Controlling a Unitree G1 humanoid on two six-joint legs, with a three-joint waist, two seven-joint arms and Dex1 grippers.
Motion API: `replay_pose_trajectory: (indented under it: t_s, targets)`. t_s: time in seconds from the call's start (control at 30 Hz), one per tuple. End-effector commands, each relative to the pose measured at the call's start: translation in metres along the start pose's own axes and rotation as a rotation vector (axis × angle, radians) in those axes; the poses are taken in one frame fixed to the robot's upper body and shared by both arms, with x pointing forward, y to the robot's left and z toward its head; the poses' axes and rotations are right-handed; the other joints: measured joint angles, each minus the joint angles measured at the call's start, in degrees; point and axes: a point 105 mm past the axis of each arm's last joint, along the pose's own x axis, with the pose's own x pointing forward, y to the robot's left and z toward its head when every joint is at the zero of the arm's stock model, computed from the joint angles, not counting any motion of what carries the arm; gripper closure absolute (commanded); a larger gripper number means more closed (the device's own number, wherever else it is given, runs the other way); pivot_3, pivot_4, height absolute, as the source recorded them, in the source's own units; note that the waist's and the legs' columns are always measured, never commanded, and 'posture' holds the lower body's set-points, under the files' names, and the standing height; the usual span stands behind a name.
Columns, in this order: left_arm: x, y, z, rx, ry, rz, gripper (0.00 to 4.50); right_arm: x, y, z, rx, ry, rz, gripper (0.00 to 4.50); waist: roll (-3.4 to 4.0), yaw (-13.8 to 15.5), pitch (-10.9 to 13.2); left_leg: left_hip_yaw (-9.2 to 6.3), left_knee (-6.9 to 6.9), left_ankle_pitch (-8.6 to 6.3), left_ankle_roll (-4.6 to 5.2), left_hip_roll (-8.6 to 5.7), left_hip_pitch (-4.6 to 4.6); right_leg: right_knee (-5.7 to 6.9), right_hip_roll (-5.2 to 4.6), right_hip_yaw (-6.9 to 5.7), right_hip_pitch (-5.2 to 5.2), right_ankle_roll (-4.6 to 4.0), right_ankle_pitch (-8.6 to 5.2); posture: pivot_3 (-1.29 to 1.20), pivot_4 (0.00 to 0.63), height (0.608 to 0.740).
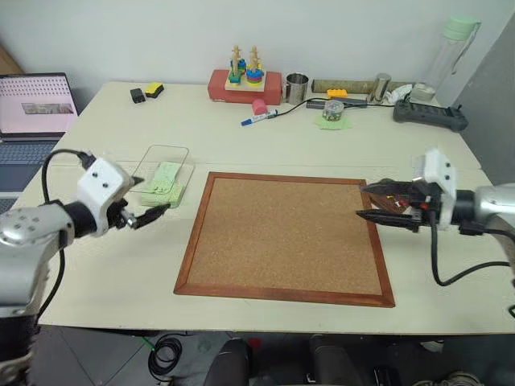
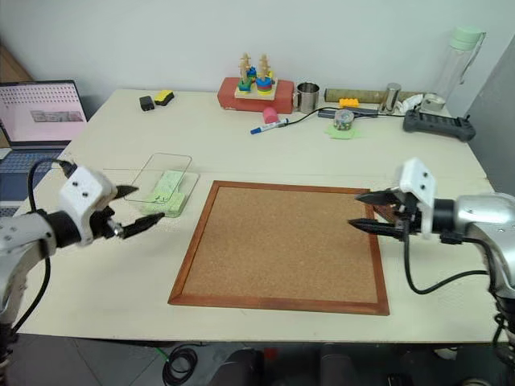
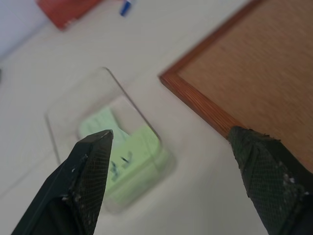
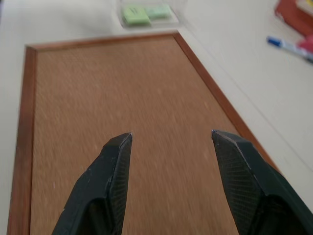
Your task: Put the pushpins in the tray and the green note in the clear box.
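Left eye view: my left gripper (image 1: 153, 214) hangs with its jaws spread and empty just beside the clear box (image 1: 179, 152), where the green note (image 1: 163, 182) lies inside. Across the cork board (image 1: 286, 235), my right gripper (image 1: 366, 202) is parted too, holding nothing, in front of the tray (image 1: 392, 199) at the board's right edge.

Green note (image 1: 163, 181) in clear box (image 1: 180, 153)

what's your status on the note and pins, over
Left hand open, empty, beside the clear plastic box. Light-green sticky note lies inside the box. Right hand open, empty, at the cork board's right edge, over the dark-brown wooden tray. Nothing in the way.
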Motion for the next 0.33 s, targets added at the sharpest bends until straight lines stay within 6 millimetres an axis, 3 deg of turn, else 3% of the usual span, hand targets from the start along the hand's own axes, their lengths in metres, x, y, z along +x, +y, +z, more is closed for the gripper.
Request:
replay_pose_trajectory:
  t_s: [0.03,0.2,0.33]
  targets:
    - [-0.028,0.01,-0.005,0.079,0.064,-0.015,0.52,-0.027,-0.009,-0.004,-0.024,0.041,-0.069,1.82,0.05,0.01,0.03,0.02,-0.06,0.0,0.0,0.0,0.06,0.03,0.01,0.0,0.01,-0.04,-0.03,0.0,0.15,0.74]
    - [-0.044,0.018,-0.03,0.057,0.141,-0.017,0.52,-0.047,-0.011,-0.021,0.002,0.109,-0.11,1.82,0.13,-0.04,0.07,0.04,-0.17,0.01,0.02,0.07,0.21,0.12,0.02,-0.03,0.03,0.12,-0.19,0.0,0.15,0.74]
    - [-0.044,0.016,-0.035,0.022,0.138,-0.027,0.52,-0.051,-0.011,-0.029,0.001,0.133,-0.127,1.82,0.13,-0.08,0.08,0.11,-0.17,0.01,0.02,0.07,0.23,0.13,0.02,-0.01,0.04,0.12,-0.19,0.0,0.15,0.74]
